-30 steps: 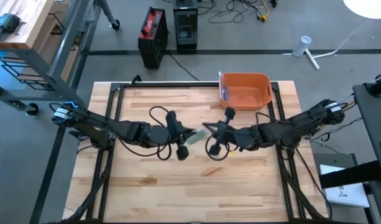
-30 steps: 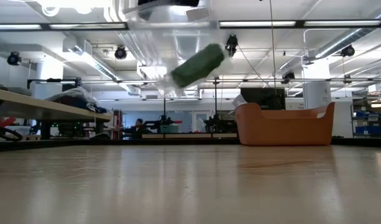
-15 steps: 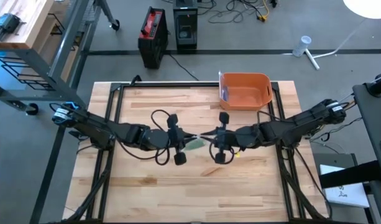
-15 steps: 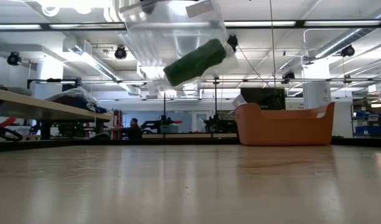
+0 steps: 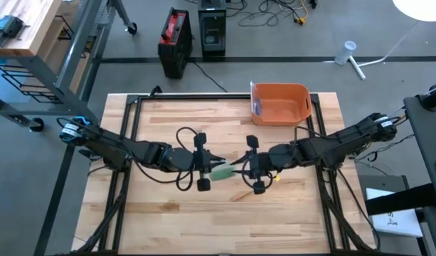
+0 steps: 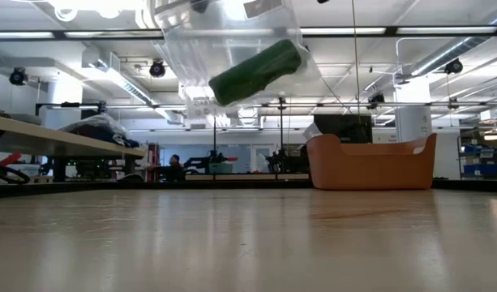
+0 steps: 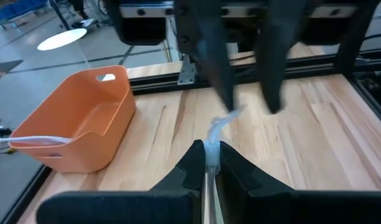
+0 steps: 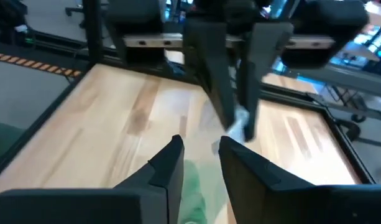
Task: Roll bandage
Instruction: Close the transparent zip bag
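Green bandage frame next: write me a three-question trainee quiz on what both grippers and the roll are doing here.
1. True or false: the green bandage roll rests on the table.
2. Which gripper pinches the bandage's clear plastic bag? A) left gripper B) right gripper
3. Fill in: the orange bin sits at the table's ___ edge, away from the arms' bases.

Key: 1 false, it hangs in the air; 2 A; 3 far.

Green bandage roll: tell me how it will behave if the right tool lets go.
The green bandage roll looks soft and light, held off the table. Its rounded shape would probably roll on landing. Shut left tool pinches the clear bag around it, so it may dangle in the bag.
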Robot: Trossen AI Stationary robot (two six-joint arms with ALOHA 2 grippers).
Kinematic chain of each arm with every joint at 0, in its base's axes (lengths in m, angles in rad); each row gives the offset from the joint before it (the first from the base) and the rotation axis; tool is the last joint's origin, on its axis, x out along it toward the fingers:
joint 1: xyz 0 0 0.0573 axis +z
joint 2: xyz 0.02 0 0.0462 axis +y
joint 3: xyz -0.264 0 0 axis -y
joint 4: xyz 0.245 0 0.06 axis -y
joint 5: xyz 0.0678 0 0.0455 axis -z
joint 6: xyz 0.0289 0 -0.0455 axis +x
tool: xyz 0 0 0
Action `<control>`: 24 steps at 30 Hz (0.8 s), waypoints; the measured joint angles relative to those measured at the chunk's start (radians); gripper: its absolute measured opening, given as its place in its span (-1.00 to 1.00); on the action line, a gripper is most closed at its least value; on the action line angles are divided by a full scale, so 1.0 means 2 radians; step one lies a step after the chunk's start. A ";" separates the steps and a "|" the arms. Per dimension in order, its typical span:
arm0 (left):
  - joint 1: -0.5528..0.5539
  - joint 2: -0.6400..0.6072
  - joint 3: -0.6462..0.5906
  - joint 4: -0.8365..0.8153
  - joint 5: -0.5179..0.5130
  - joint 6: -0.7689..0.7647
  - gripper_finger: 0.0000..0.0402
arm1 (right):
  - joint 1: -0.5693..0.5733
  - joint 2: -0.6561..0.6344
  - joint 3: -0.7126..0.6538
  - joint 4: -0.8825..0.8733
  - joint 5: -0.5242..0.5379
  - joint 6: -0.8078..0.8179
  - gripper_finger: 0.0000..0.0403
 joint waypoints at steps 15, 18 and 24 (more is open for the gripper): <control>0.000 0.000 0.001 0.004 0.027 -0.004 -0.93 | -0.001 0.014 0.000 0.035 0.046 -0.014 -0.80; 0.000 0.000 0.001 0.005 0.028 -0.011 -0.90 | -0.001 0.015 0.000 0.040 0.046 -0.019 -0.94; 0.000 0.000 0.001 0.005 0.028 -0.015 -0.85 | -0.001 0.015 0.000 0.040 0.046 -0.020 -0.99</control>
